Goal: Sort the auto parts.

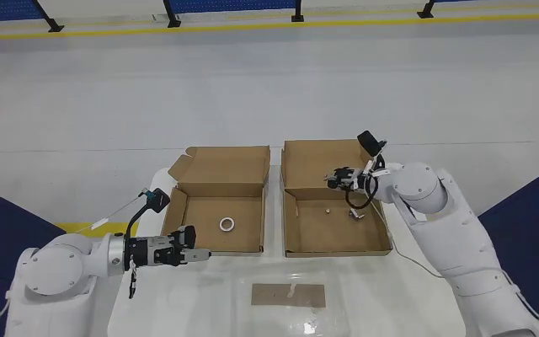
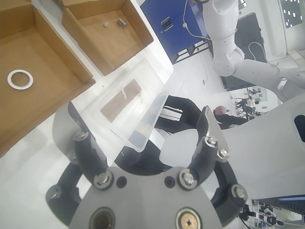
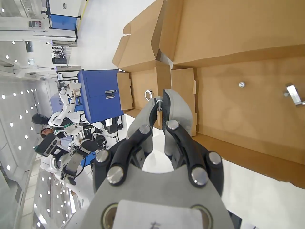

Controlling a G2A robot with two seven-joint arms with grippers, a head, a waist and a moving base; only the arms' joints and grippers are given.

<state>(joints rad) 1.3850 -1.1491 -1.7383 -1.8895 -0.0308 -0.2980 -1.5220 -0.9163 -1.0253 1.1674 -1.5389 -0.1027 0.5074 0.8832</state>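
Observation:
Two open cardboard boxes sit side by side. The left box (image 1: pixel 189 221) holds a white ring (image 1: pixel 226 224) (image 2: pixel 20 79) (image 3: pixel 149 94). On the floor of the right box (image 1: pixel 379 240) lie a small bolt (image 1: pixel 327 210) (image 2: pixel 105 24) (image 3: pixel 241 85) and a metal bracket (image 1: pixel 356 212) (image 2: pixel 121 22) (image 3: pixel 293 94). My right gripper (image 1: pixel 331 179) (image 3: pixel 160 107) hovers over the right box's back part, shut on a small dark screw (image 3: pixel 159 106). My left gripper (image 1: pixel 200 252) (image 2: pixel 140 120) stands open with nothing in it, near the left box's front edge.
A clear plastic tray (image 1: pixel 290 316) (image 2: pixel 152 106) with a brown patch (image 1: pixel 288 295) in its bottom lies on the white table in front of the boxes. Both box lids stand folded back at the far side. Blue cabinets flank the table.

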